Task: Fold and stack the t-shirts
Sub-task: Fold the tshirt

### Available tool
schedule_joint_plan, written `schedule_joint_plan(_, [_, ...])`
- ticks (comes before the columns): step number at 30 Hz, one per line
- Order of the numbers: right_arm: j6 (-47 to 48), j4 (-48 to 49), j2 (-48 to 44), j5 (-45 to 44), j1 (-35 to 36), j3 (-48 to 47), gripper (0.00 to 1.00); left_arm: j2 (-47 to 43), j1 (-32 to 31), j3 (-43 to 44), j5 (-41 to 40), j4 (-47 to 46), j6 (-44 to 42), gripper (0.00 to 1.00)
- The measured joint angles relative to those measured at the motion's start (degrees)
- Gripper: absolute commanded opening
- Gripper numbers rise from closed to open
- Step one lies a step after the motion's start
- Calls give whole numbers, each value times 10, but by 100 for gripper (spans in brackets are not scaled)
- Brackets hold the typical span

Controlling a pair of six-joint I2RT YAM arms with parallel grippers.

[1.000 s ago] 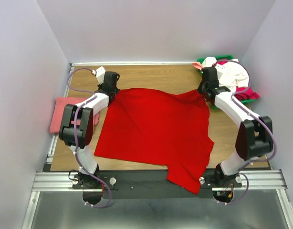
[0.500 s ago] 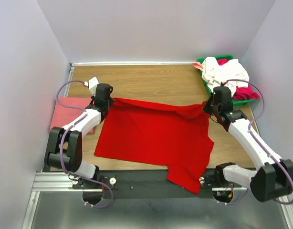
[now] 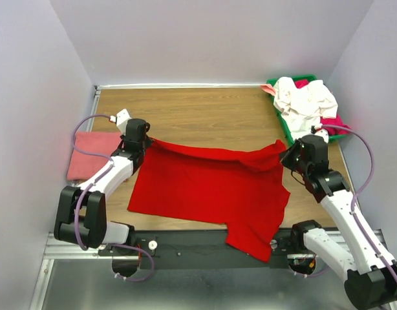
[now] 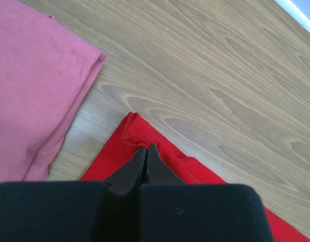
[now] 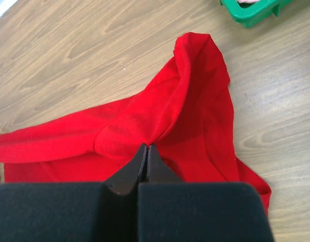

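Note:
A bright red t-shirt (image 3: 208, 187) lies spread on the wooden table, its near sleeve hanging over the front edge. My left gripper (image 3: 147, 140) is shut on its far left corner (image 4: 137, 132). My right gripper (image 3: 286, 152) is shut on its far right part (image 5: 160, 118), where the cloth is bunched and lifted. The far edge is lifted and drawn toward me. A salmon-pink folded shirt (image 3: 88, 154) lies at the left edge and shows in the left wrist view (image 4: 29, 85). White (image 3: 305, 98) and magenta (image 3: 334, 124) shirts lie piled at the far right.
A green plastic tray (image 3: 286, 129) at the far right corner holds the white and magenta pile; its corner shows in the right wrist view (image 5: 253, 12). Bare wood (image 3: 205, 110) lies beyond the red shirt. A metal rail (image 3: 75, 242) runs along the front edge.
Both grippers have pulled the red shirt's far edge toward me, away from the back of the table. The far part of the shirt now sags between the grippers.

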State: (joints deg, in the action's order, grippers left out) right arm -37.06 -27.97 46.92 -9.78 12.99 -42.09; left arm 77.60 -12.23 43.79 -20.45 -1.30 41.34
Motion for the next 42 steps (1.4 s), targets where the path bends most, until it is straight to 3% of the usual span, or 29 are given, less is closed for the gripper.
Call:
schedule_joint_plan(4, [-1, -18, -6, 0, 0, -15, 0, -26, 0, 0, 2, 20, 1, 0])
schedule_joint_plan(10, [6, -25, -47, 0, 0, -111, 0, -193, 0, 23, 0, 85, 8, 0])
schedule_joint_plan(21, [24, -55, -153, 46, 0, -357, 1, -469, 0, 195, -9, 240, 48, 0])
schedule_joint_plan(30, [36, -69, -107, 174, 0, -589, 0, -510, 0, 462, 5, 309, 34, 0])
schedule_joint_plan(34, [37, -74, -82, 200, 0, -655, 1, -506, 0, 536, 6, 330, 18, 0])
schedule_joint_plan(38, [37, -76, -67, 209, 0, -677, 1, -494, 0, 555, 6, 340, 10, 0])
schedule_joint_plan(42, [40, -76, -48, 205, 0, -662, 0, -468, 0, 512, -10, 336, 7, 0])
